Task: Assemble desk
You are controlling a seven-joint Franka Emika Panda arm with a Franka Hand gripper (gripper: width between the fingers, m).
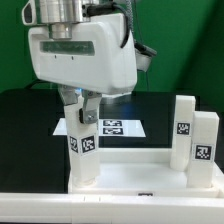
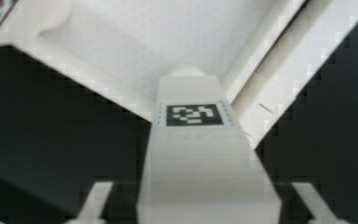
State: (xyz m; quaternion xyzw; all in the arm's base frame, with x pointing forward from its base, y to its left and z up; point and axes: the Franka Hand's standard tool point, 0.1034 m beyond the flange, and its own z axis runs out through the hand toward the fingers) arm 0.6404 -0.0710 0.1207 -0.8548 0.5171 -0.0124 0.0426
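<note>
A white square-section leg (image 1: 83,155) with tags stands upright at the left corner of the white tabletop (image 1: 140,180) in the exterior view. My gripper (image 1: 82,112) is over the leg's top, one finger on each side. In the wrist view the leg (image 2: 197,150) fills the middle, with a tag on its face. My gripper (image 2: 202,206) is closed on the leg, with its fingers against it. The tabletop's rim (image 2: 279,60) runs beyond the leg. Whether the leg's lower end is seated in the tabletop is hidden.
Two more white legs (image 1: 183,125) (image 1: 206,145) stand upright at the exterior view's right, by the tabletop's rim. The marker board (image 1: 112,127) lies flat on the black table behind the tabletop. A green wall is at the back.
</note>
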